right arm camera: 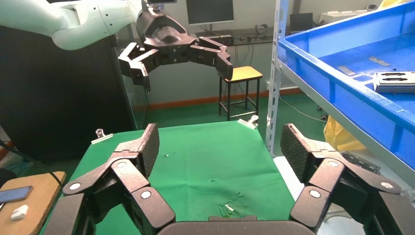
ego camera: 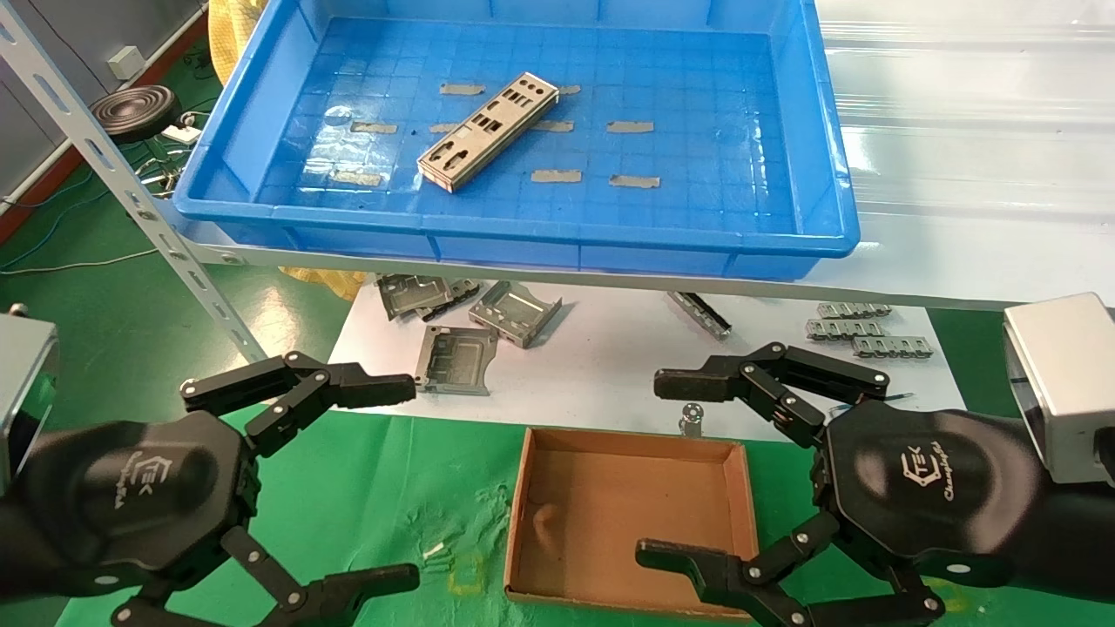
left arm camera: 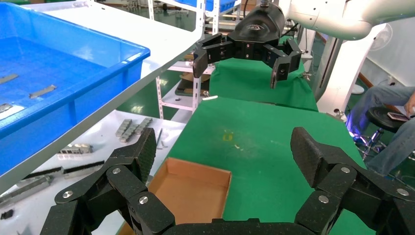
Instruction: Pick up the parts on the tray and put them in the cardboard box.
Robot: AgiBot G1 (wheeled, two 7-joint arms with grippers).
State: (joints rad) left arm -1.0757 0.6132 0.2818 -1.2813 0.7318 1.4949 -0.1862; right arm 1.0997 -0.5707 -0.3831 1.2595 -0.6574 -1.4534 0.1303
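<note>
Thin, stiff, probably light and slick plate [ego camera: 488, 131]: best pinched across its narrow width near one end. Silver-grey, long, punched with square and round cutouts, lying aslant mid-tray [ego camera: 819, 157], at twelve o'clock from the empty cardboard box [ego camera: 523, 514]. Left pincer [ego camera: 396, 479] and right pincer [ego camera: 666, 466] spread wide, holding nothing, low at the box's nine and three o'clock

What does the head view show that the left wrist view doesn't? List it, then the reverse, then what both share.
Only the head view: the part lying diagonally in the tray. Only the left wrist view: a seated person beyond the table. Both: the tray, grey brackets on the white sheet, the empty cardboard box on the green mat, and the open left hand and right hand.
</note>
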